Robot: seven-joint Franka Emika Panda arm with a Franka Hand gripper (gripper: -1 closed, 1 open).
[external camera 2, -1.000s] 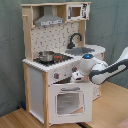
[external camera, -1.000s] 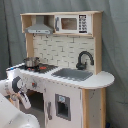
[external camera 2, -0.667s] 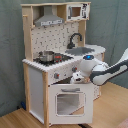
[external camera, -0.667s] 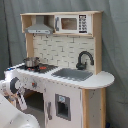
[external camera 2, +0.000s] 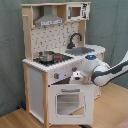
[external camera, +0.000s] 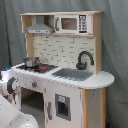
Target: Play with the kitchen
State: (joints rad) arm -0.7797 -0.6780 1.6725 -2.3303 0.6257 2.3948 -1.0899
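Evidently the gripper [external camera 2: 76, 76] is brought to the kitchen [external camera 2: 60, 60] front, at the partly open oven door below the knob panel, presumably to open the door further; I cannot tell its finger state.

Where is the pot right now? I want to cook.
In both exterior views, the pot sits on the kitchen stovetop, under the grey hood, beside the sink.

Soft, even indoor light; both exterior views blurry, faint shadows.
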